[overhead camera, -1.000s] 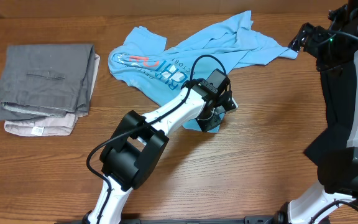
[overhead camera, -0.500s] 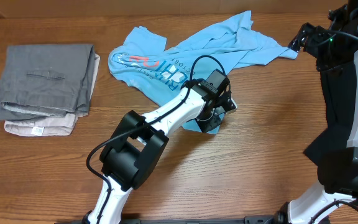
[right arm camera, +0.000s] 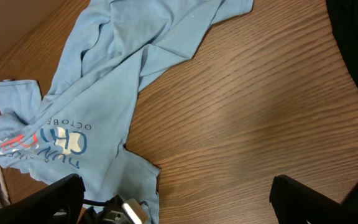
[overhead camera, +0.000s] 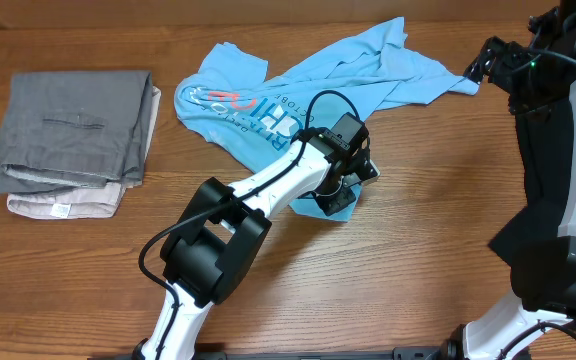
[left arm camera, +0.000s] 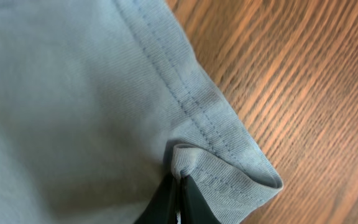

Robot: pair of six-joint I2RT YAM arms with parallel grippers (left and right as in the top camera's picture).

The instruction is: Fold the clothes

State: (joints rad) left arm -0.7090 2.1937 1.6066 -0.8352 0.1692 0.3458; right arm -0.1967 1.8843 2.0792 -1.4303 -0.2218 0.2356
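Observation:
The light blue T-shirt (overhead camera: 298,85) lies crumpled across the far middle of the table, its blue-and-red lettering facing up. It also shows in the right wrist view (right arm camera: 104,81). My left gripper (overhead camera: 341,195) is shut on the shirt's near hem corner; the left wrist view shows the stitched hem (left arm camera: 210,162) pinched between the dark fingertips (left arm camera: 178,193). My right gripper (right arm camera: 176,199) is open and empty, held high at the far right of the table (overhead camera: 488,65), near the shirt's right tip.
A stack of folded grey and beige clothes (overhead camera: 73,135) sits at the left of the wooden table (overhead camera: 428,230). The right arm's base and black cover (overhead camera: 558,200) stand along the right edge.
My left gripper has shifted slightly with the hem corner, pulling the cloth a little. The right arm has not moved.

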